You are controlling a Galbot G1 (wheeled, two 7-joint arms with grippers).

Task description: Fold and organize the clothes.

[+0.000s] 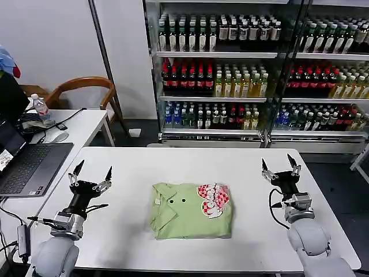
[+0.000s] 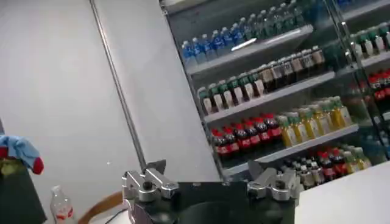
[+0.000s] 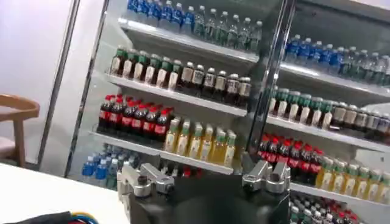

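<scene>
Soft light green cloth — the polo shirt (image 1: 192, 210) lies folded into a neat rectangle at the middle of the white counter (image 1: 138, 167), collar, dark buttons and red-and-white print facing up. Left gripper (image 1: 90, 171) and right gripper (image 1: 281, 165) stand raised at either side, well apart from it, jaws apart and empty. Beyond — glossy bottles on the cooler shelves (image 1: 230, 55).

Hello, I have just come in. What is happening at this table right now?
A two-armed robot stands at a white table. A light green polo shirt lies folded into a compact rectangle in the middle, collar and red-and-white print facing up. Nothing is holding it: the left gripper and the right gripper are both open, raised at either side of the shirt and pointing toward the drink shelves.
</scene>
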